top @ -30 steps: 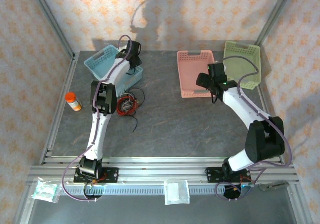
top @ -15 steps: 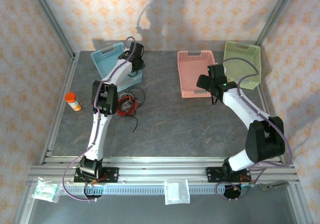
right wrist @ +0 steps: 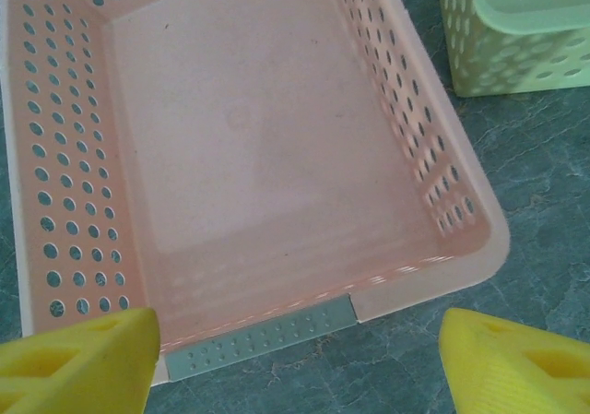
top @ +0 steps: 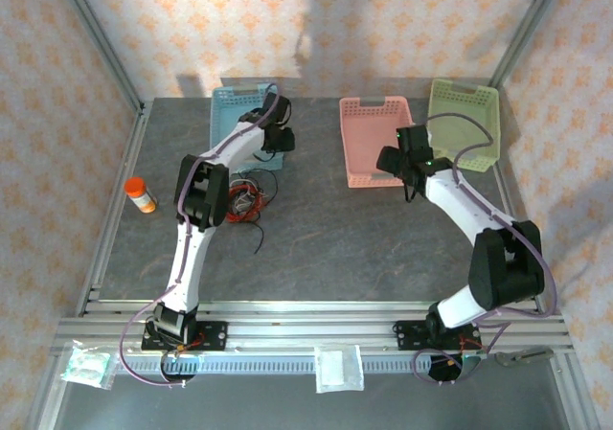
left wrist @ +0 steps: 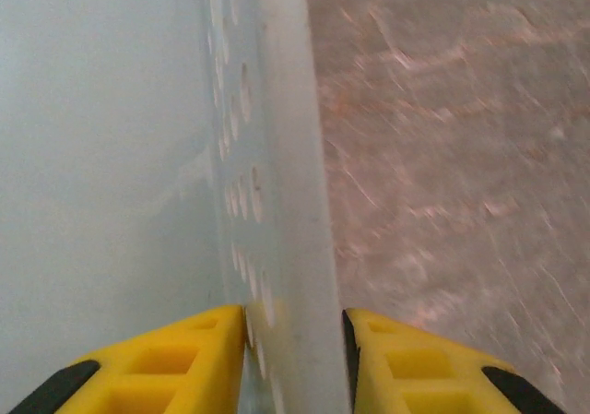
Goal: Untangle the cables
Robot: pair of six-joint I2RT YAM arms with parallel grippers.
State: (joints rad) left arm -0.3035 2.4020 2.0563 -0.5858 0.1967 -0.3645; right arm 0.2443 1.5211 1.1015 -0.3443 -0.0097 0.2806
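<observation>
Blue basket point(left wrist: 277, 156) clenched by my left end effector point(left wrist: 293, 317), right end effector point(right wrist: 295, 326) released: drag slowly, sparing the cables point(top: 244, 200) beside it.

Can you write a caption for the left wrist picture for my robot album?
Left gripper pinching the wall of the pale blue basket between its yellow fingers, grey table beside it.

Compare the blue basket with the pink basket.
Colour: the blue basket is pale blue, the pink basket pink. Grip: the left gripper pinches the blue basket's wall; the right gripper hangs open above the pink basket, not holding it. Both are perforated plastic baskets.
</observation>
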